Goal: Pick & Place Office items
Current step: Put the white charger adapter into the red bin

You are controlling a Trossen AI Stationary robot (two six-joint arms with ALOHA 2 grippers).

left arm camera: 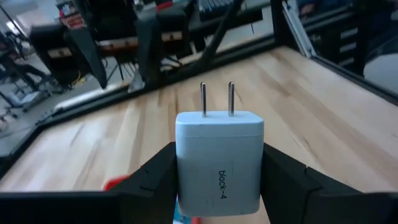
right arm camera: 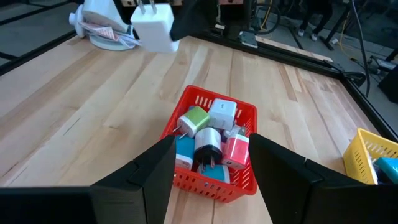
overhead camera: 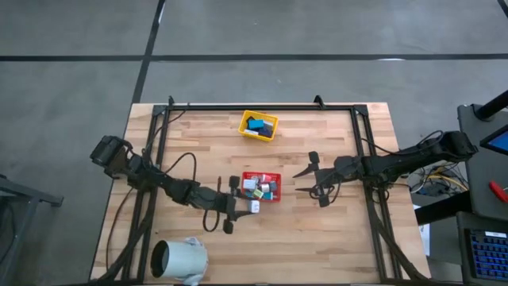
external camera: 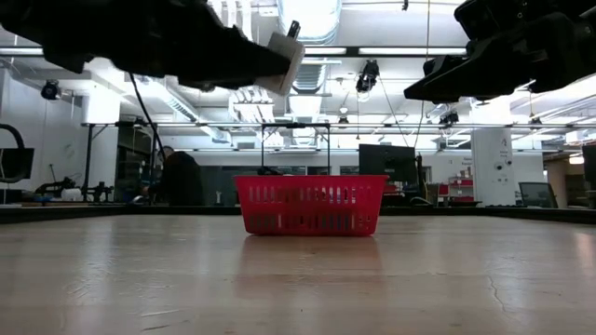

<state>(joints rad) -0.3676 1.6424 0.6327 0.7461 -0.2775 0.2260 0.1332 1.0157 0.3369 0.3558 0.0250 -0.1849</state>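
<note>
Gripping a white charger block [left arm camera: 219, 163] in the left gripper [overhead camera: 230, 208], prongs pointing forward — raised just beside the red tray [overhead camera: 261, 187], on its left-arm side. Hovering at that tray's right-arm side, right gripper [overhead camera: 308, 181], parted and bare. Heaped with mixed plug blocks [right arm camera: 211, 137]; well beyond it, yellow tray [overhead camera: 259, 125] with teal and navy pieces.

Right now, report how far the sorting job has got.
Done: a few pieces already lie in the yellow tray. In hand: the left gripper holds a white plug block lifted near the red tray. Left: that tray's heap of blocks; the right gripper waits open beside it.
</note>
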